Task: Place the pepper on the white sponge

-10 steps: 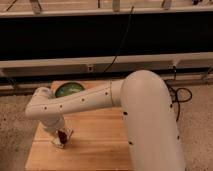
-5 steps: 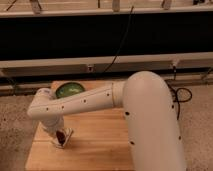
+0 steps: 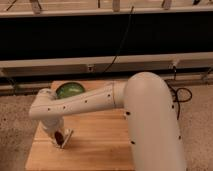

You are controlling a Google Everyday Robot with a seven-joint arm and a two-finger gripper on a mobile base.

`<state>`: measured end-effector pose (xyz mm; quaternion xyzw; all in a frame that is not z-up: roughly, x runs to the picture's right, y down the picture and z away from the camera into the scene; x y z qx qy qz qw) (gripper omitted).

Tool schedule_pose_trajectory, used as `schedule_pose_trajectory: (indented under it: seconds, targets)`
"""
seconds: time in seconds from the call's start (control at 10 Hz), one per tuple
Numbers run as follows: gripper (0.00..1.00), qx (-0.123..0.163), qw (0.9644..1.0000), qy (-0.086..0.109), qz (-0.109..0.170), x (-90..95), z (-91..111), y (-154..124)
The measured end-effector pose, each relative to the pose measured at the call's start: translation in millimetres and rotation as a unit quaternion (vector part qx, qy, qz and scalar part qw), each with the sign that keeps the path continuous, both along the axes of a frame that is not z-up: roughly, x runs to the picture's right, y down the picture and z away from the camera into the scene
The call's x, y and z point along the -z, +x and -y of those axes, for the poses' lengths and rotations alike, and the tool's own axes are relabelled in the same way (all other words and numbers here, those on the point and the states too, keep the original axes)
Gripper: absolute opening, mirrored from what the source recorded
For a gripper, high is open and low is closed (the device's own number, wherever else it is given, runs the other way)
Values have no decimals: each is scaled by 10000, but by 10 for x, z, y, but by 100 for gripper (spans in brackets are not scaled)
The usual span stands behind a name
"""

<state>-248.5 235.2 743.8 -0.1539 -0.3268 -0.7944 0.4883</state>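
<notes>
My gripper [image 3: 61, 138] hangs from the white arm [image 3: 85, 102] over the front left part of the wooden table [image 3: 100, 145]. It is shut on the pepper [image 3: 59, 138], a small dark red oblong thing held low, just above the tabletop. A pale finger [image 3: 68, 133] shows right of the pepper. The white sponge is hidden or out of view; I cannot pick it out under the gripper.
A round green bowl [image 3: 69, 90] sits at the table's back left, partly behind the arm. The big white arm link [image 3: 150, 120] covers the table's right side. A black cable [image 3: 182, 95] lies on the speckled floor at right. A dark wall panel stands behind.
The gripper with the pepper has moved slightly left and towards the table's front, and sits a little lower.
</notes>
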Motion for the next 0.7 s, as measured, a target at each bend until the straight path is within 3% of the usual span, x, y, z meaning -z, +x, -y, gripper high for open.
schedule_pose_trajectory:
  seconds: [0.7]
  targets:
    - [80, -96, 9998, 153, -31, 110, 149, 110]
